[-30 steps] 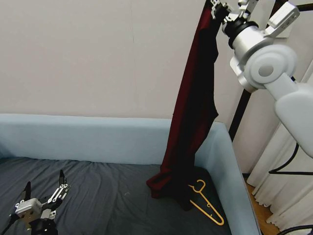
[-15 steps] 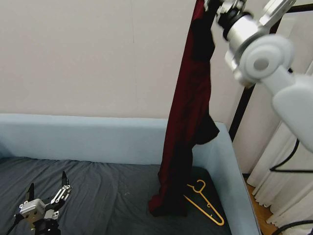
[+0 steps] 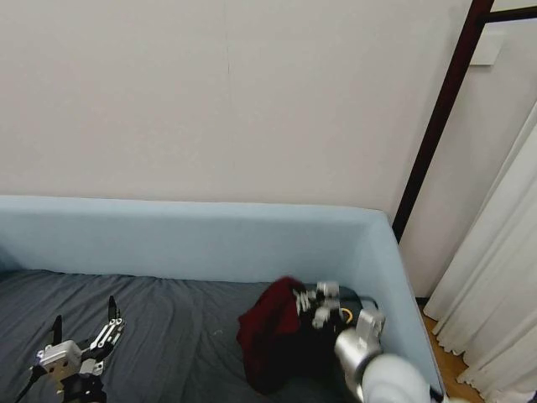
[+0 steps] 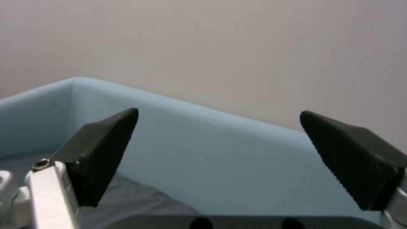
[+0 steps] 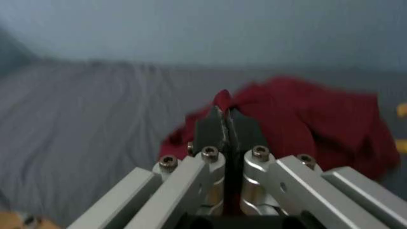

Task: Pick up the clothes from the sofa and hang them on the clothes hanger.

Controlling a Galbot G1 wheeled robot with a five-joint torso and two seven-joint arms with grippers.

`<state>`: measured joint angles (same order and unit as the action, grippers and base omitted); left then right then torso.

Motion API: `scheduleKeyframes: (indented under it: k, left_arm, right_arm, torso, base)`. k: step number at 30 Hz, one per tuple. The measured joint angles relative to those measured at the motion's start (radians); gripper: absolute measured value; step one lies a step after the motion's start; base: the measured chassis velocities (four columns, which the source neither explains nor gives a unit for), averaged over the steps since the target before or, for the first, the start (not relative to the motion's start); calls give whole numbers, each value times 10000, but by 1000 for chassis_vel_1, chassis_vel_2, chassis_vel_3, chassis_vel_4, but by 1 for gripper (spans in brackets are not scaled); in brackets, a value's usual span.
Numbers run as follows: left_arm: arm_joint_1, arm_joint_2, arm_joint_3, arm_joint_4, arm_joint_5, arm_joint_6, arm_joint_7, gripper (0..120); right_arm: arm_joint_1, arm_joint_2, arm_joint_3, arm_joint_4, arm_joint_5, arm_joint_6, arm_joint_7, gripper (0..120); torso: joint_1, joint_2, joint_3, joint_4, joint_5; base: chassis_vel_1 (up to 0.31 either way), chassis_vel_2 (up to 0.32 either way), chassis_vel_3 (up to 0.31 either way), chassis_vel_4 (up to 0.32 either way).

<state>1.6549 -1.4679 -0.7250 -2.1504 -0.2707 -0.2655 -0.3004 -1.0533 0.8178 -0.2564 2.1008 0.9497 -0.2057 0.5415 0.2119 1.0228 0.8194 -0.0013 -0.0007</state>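
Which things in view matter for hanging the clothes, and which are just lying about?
For the job:
- red garment, heaped on the sofa
- right pincer, shut on a fold of it
- yellow hanger, a sliver beside that pincer
- dark post, probably the clothes rack

Not in play:
- left pincer, open, parked over the seat
- curtain

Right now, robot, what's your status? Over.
Left gripper open, idle over seat. Right gripper shut on red shirt, bunched on sofa. Nothing blocking.

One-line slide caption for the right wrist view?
Right tool pinches a fold of the red garment heaped on the grey sofa seat.
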Motion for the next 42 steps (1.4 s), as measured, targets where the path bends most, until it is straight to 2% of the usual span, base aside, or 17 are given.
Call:
scheduleKeyframes:
  k: [4,6,7,9,11,12,16,19,22,24,25,26,27,32,37,38,42]
  left_arm:
    - [-122,0,69,105,16,74,0,100]
    - [-162,-10,123,158,41,94,0,100]
    - [-162,-10,123,158,41,94,0,100]
    - [-190,-15,153,215,64,101,0,100]
    - [-214,-15,151,269,70,108,-1,100]
    - [-214,-15,151,269,70,108,-1,100]
    - [-242,8,66,351,58,114,-12,100]
    - [-272,26,-43,436,39,116,-18,100]
    - [-220,138,-215,597,39,115,150,100]
    - [-189,176,-261,623,41,99,252,100]
    - [-103,308,-417,654,17,39,603,100]
    - [-79,348,-461,654,-14,21,704,100]
    - [-25,480,-598,654,-201,-14,1064,100]
    - [33,664,-807,676,-502,-275,1867,100]
    - [148,659,-1008,847,-369,-556,2234,100]
    - [148,659,-1008,847,-369,-556,2234,100]
    - [128,707,-1283,1044,-115,-638,2229,100]
  right_arm:
    - [-581,272,-241,-279,-623,-468,352,0]
    - [-656,456,-379,-391,-728,-1323,936,0]
    - [-656,456,-379,-391,-728,-1323,936,0]
    - [-610,620,-508,-401,-504,-2370,1844,0]
    - [-503,721,-593,-290,-110,-3326,2596,7]
    - [-503,721,-593,-290,-110,-3326,2596,7]
    - [-252,762,-616,5,169,-4072,3056,23]
    - [-27,745,-528,215,60,-3882,2679,32]
    - [570,865,-481,193,-73,-2310,1711,45]
    - [770,929,-472,103,-17,-2012,1565,47]
    - [1226,1168,-419,-171,341,-1535,1393,55]
    - [1401,1280,-377,-288,547,-1437,1368,56]
    - [1849,1619,-242,-652,1186,-1359,1397,64]
    - [2453,2370,-29,-1488,2353,-1774,1623,77]
    - [2879,3910,449,-3865,2640,-2543,1666,98]
    - [2879,3910,449,-3865,2640,-2543,1666,98]
    - [3485,5640,1346,-6276,2363,-2571,1637,100]
  torso:
    - [0,1,0,1,-1]
    - [0,0,1,2,-2]
    - [0,0,1,2,-2]
    - [0,0,2,2,-2]
    - [0,0,2,2,-2]
    - [0,0,2,2,-2]
    - [0,0,1,2,-2]
    - [0,1,2,0,-2]
    - [0,0,2,0,-2]
    - [0,0,2,1,-3]
    - [1,0,3,3,-3]
    - [1,0,3,3,-2]
    - [1,0,3,2,-2]
    - [3,0,3,2,-3]
    - [3,0,4,1,-3]
    - [3,0,4,1,-3]
    - [3,-1,4,4,-3]
  base:
    - [0,0,0,0]
    - [0,0,0,0]
    - [0,0,0,0]
    - [0,0,0,0]
    - [0,0,0,0]
    - [0,0,0,0]
    - [0,0,0,0]
    - [0,0,0,0]
    - [0,0,0,0]
    - [0,0,0,0]
    - [0,0,0,0]
    - [0,0,0,0]
    - [0,0,0,0]
    - [0,0,0,0]
    - [0,0,0,0]
    - [0,0,0,0]
    - [0,0,0,0]
